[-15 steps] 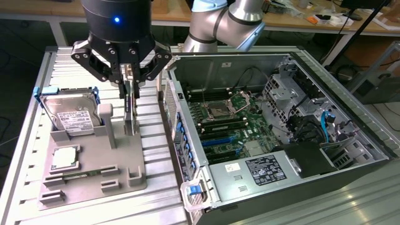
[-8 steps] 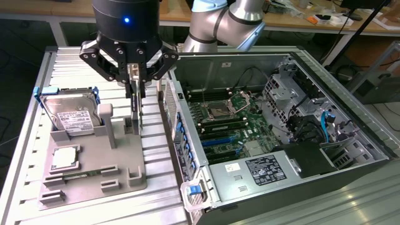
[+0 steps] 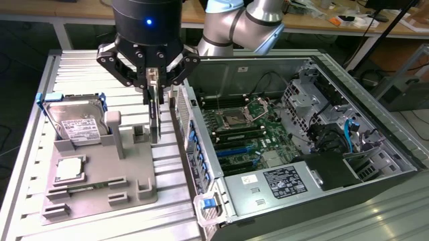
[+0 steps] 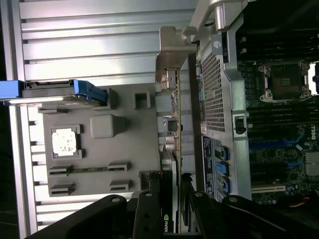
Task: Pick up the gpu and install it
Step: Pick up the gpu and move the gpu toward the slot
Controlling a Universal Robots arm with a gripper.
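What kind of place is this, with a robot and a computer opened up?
Probably a robot lab or workshop for computer assembly: a robot gripper holds a gpu beside an open computer case, with cluttered workbenches behind.

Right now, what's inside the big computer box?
A green motherboard with blue slots, cables and a black cover. Whatever lies beneath that cover is hidden.

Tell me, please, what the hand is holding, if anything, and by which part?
The hand grips the gpu by its upper edge; it hangs upright, edge-on, beside the computer case.
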